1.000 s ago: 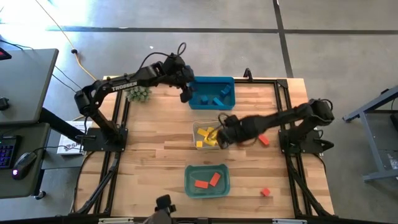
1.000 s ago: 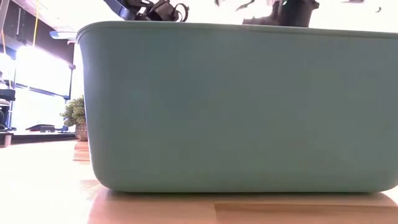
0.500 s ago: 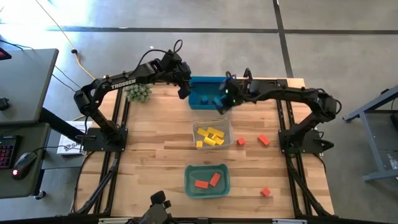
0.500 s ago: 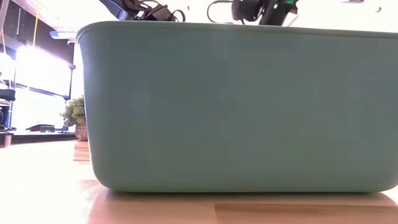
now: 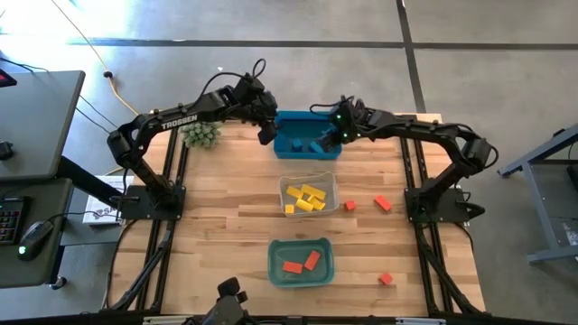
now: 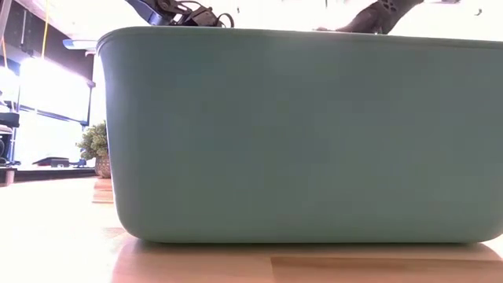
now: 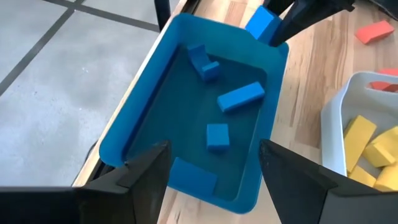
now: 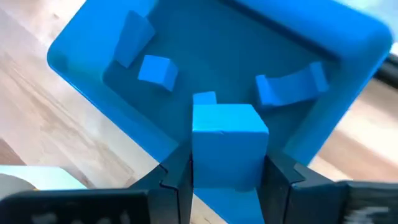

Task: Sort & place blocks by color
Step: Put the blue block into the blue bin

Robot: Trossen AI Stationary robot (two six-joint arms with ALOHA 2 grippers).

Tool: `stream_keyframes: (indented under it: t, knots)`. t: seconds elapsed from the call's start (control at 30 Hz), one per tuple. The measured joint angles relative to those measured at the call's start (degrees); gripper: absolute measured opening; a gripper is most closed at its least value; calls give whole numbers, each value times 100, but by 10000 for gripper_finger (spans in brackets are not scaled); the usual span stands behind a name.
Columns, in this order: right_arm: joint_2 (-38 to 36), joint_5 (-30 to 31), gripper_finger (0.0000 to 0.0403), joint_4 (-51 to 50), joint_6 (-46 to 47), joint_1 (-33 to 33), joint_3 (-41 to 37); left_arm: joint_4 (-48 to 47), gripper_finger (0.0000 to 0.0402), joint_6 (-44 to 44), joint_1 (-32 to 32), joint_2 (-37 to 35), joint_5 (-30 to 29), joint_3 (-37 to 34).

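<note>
Right hand (image 8: 225, 180) now over blue bin (image 8: 348, 37), clamping blue block (image 8: 227, 146)

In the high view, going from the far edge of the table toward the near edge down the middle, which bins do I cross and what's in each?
Blue bin with blue blocks, right gripper over it holding a blue block → clear bin with yellow blocks → teal bin with red blocks.

Blue blocks (image 7: 240, 98) in blue bin (image 5: 308, 121), yellow blocks (image 5: 307, 196) in clear bin (image 5: 307, 179), red blocks (image 5: 302, 263) in teal bin (image 5: 272, 262)
</note>
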Motion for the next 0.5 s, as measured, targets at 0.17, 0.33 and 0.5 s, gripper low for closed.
stream_keyframes:
  t: [0.17, 0.33, 0.5]
  knots:
    - [0, -246, 106, 417, 256, -62, -397, -69, 231, 10, 0, 7, -2, -2]
    - [0, -289, 106, 453, 420, -70, -599, -53, 231, 10, 0, 7, -2, -2]
    - [0, -243, 123, 462, 428, -67, -636, -51, 231, 10, 0, 7, -2, -2]
